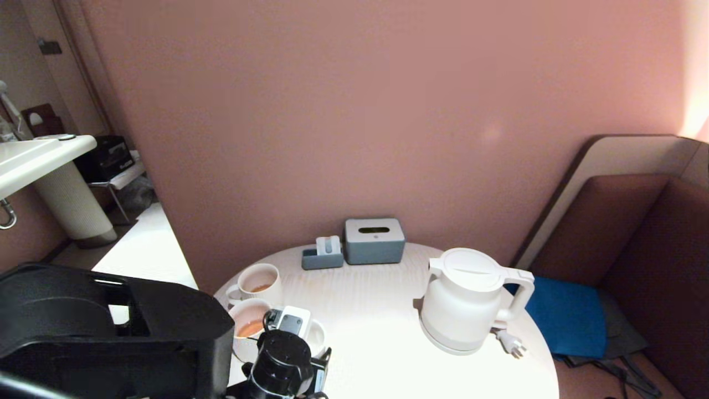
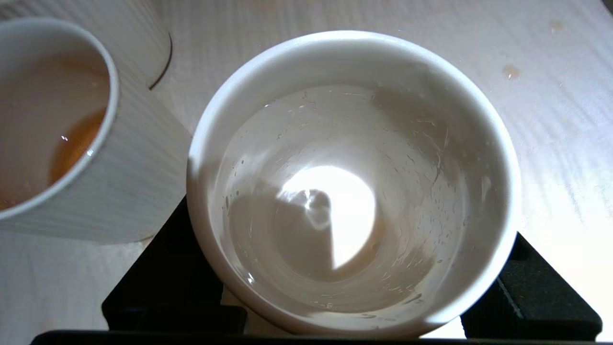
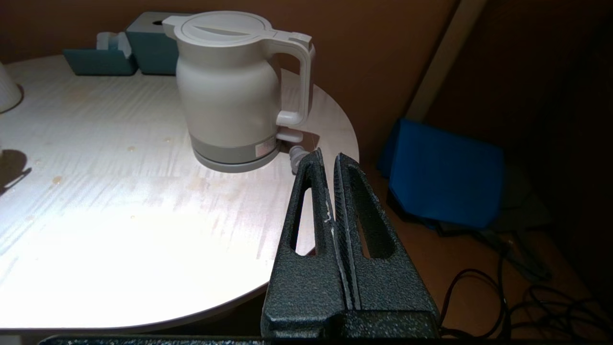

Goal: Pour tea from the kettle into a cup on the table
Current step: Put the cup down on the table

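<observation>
Left gripper grips empty wet cup; neighbouring mug holds tea.

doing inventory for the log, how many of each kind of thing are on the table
ribbed mugs: 2
plain cup: 1
kettle: 1
grey-blue boxes: 2
total: 6

The left arm is a bulky black housing with smooth, matte, boxy panels. At its end sits a round black ribbed knob beside a small white and grey module. The right hand has two black fingers of rough, speckled texture, each wedge-shaped with a long slot cut through it and a pale strip along the inner edge.
</observation>
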Controlling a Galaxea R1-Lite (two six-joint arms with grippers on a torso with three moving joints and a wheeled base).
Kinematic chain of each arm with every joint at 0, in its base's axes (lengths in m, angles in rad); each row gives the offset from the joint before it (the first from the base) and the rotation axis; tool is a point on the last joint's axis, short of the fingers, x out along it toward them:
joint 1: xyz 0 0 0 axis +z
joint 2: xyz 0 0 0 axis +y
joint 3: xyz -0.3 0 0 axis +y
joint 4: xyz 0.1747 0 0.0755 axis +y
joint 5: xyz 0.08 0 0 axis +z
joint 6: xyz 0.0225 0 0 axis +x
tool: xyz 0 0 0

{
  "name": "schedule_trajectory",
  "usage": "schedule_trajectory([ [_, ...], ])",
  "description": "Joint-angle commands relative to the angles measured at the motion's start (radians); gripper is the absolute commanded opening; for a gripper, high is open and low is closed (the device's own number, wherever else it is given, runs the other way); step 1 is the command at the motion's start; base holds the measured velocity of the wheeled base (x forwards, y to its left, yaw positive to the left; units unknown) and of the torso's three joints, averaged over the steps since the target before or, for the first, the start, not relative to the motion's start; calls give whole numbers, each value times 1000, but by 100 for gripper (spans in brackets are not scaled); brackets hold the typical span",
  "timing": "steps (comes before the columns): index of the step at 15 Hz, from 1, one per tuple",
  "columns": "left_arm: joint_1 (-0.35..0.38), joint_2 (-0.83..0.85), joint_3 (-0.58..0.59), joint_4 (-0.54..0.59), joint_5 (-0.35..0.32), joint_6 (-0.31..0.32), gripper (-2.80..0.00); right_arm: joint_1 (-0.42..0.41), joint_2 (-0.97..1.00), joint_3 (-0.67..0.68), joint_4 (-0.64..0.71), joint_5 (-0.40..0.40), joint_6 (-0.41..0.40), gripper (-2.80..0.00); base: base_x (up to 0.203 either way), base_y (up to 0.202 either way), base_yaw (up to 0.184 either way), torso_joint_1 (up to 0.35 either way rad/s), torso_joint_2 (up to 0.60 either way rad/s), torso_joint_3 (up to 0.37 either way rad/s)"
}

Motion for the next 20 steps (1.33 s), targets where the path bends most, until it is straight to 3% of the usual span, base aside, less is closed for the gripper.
schedule_trajectory([
  [1, -17, 81, 40, -84, 3, -2, -280, 0, 1, 0, 0, 0, 0, -280, 0, 0, 0, 0, 0, 0],
  [8, -23, 90, 154, -137, 9, -21, -280, 0, 1, 0, 0, 0, 0, -280, 0, 0, 0, 0, 0, 0],
  [11, -11, 142, 204, -254, 9, -17, -280, 0, 1, 0, 0, 0, 0, -280, 0, 0, 0, 0, 0, 0],
  [20, -8, 134, 243, -266, 9, -18, -280, 0, 1, 0, 0, 0, 0, -280, 0, 0, 0, 0, 0, 0],
])
